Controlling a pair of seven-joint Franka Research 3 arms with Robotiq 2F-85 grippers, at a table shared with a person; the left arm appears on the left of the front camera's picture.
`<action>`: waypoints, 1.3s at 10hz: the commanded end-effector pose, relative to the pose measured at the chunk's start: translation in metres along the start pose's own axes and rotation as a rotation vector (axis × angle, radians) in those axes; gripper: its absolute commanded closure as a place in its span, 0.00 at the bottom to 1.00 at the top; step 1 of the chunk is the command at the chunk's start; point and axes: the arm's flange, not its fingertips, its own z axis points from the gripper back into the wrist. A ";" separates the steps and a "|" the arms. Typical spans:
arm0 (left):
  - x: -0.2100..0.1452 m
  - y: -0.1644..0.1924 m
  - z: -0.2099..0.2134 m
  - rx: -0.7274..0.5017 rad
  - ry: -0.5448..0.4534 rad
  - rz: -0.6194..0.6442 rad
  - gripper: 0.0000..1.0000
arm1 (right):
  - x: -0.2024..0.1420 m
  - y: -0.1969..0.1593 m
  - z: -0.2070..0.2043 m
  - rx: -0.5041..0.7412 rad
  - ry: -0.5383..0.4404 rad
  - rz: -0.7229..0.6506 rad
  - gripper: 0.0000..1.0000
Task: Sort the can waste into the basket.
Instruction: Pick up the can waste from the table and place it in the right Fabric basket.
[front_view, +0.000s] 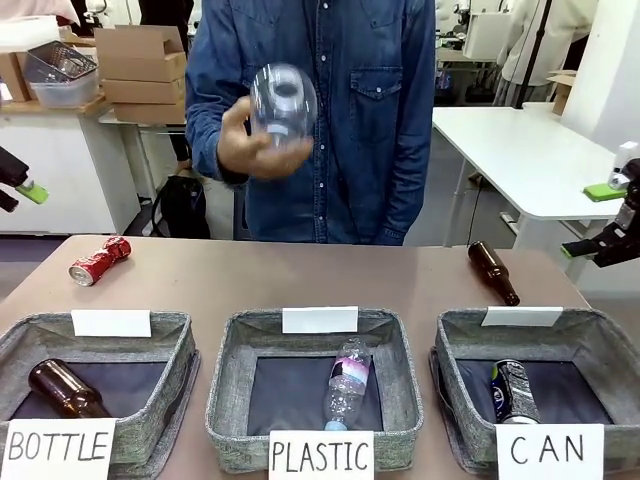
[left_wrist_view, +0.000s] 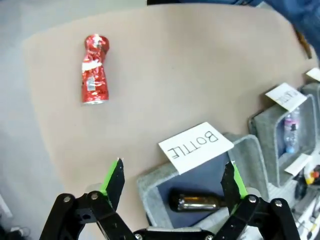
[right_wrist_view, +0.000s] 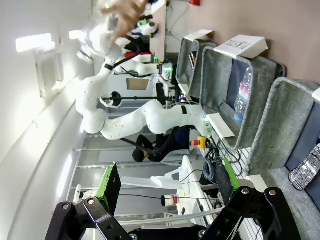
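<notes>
Along the bottom edge of the front view you have three baskets in a row. At lower right sits the square grey woven-fabric basket with the white CAN card (front_view: 460, 345). The dented silver drink can with dark blue print (front_view: 513, 392) lies inside it on the dark bottom. The dented red drink can (front_view: 100, 260) lies on its side on the brown table (front_view: 300, 275) at upper left, well apart from that basket. The like basket carded BOTTLE (front_view: 175, 345) at lower left holds a brown glass bottle (front_view: 65, 390). The middle basket carded PLASTIC (front_view: 400, 360) holds a clear plastic bottle (front_view: 348, 385). A second brown glass bottle (front_view: 493, 272) lies on the table just behind the CAN basket. At top centre the person's hand (front_view: 240, 150) holds up another clear plastic bottle (front_view: 283, 100). Your left gripper (front_view: 22, 192) hangs at the left edge and your right gripper (front_view: 592, 220) at the right edge, both up off the table top and holding nothing.

At the bottom of the left wrist view you see the left gripper's (left_wrist_view: 175, 162) fingers spread wide apart and empty. The red can (left_wrist_view: 94, 70) lies at upper left, well apart from them. The BOTTLE basket with its brown bottle sits low between the fingertips.

At the bottom of the right wrist view, the right gripper's (right_wrist_view: 165, 172) fingers likewise stand wide apart and empty. The CAN basket (right_wrist_view: 280, 120) sits at lower right, with the silver can (right_wrist_view: 306, 172) inside it at the right edge.
</notes>
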 end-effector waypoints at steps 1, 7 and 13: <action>-0.008 -0.007 0.058 -0.125 -0.064 -0.036 0.00 | -0.002 0.001 0.002 0.001 0.008 0.019 0.00; -0.030 0.019 0.068 -0.047 -0.219 -0.046 0.00 | -0.002 0.001 0.002 0.001 0.008 0.019 0.00; 0.012 0.058 -0.070 0.231 -0.059 0.010 0.00 | -0.002 0.001 0.002 0.001 0.008 0.019 0.00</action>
